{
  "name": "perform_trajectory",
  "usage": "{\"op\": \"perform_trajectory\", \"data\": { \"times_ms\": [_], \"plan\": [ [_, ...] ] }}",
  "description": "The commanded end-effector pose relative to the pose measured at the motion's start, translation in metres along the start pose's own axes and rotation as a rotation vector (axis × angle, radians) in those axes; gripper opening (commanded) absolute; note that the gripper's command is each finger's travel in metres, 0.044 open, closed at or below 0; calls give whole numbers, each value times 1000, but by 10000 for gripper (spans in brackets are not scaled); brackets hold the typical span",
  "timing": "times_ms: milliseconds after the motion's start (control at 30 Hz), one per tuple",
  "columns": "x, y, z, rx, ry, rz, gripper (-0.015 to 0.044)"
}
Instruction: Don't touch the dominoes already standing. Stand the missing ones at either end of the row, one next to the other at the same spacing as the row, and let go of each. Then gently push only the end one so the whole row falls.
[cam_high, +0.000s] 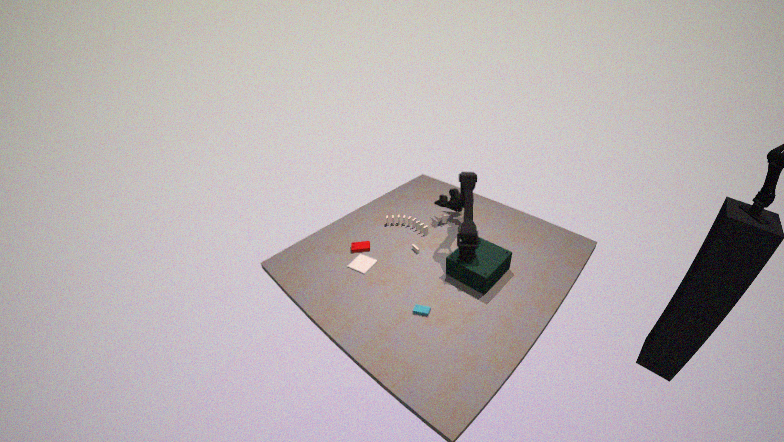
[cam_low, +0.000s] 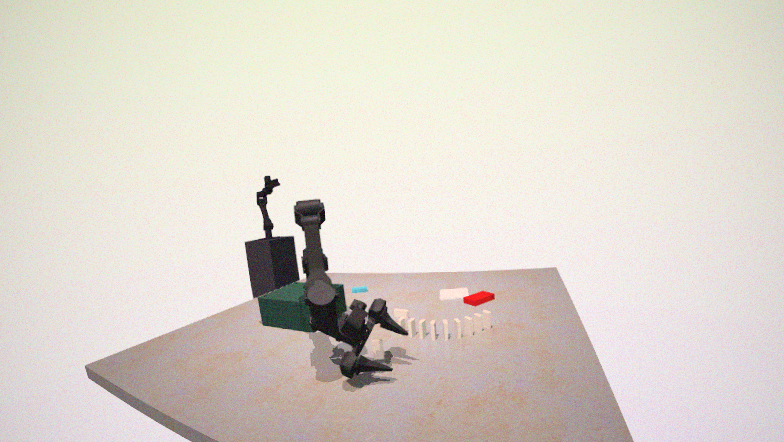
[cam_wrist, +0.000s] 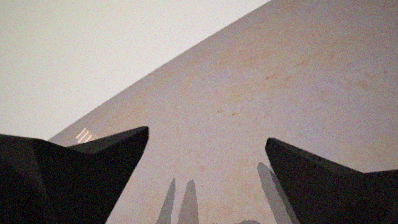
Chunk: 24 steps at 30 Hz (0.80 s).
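Observation:
Several cream dominoes stand upright in a curved row (cam_high: 398, 220) (cam_low: 445, 329). Thin pale strips at the far left of the wrist view look like part of it. Another cream domino (cam_high: 415, 248) (cam_low: 400, 311) lies apart from the row, on the blue block's side. My gripper (cam_high: 438, 202) (cam_low: 399, 351) (cam_wrist: 208, 138) is wide open and empty, low over the table near the arm-side end of the row. In the exterior view a pale domino (cam_low: 377, 347) shows partly behind the gripper, seemingly upright; the arm hides much of it. Whether a finger touches anything is unclear.
A red block (cam_high: 360, 246) (cam_low: 479, 298) and a flat white square (cam_high: 362, 263) (cam_low: 453, 293) lie beyond the row's inner side. A blue block (cam_high: 421, 310) (cam_low: 359, 289) lies farther off. The green base box (cam_high: 483, 260) (cam_low: 282, 312) stands under the arm.

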<state>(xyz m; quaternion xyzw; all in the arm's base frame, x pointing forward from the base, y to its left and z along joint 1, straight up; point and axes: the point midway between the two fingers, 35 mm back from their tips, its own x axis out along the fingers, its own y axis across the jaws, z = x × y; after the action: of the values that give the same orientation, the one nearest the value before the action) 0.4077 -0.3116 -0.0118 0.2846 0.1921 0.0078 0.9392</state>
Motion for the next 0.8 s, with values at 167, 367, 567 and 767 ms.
{"op": "perform_trajectory", "data": {
  "times_ms": [167, 367, 567, 767],
  "plan": [
    [1, 30, 11, 466, 376, -574, 440],
    [-26, 54, 6, 536, 511, -783, 440],
    [-45, 68, -2, 564, 596, -874, 440],
    [-67, 84, -4, 575, 677, -982, 440]
  ]
}}
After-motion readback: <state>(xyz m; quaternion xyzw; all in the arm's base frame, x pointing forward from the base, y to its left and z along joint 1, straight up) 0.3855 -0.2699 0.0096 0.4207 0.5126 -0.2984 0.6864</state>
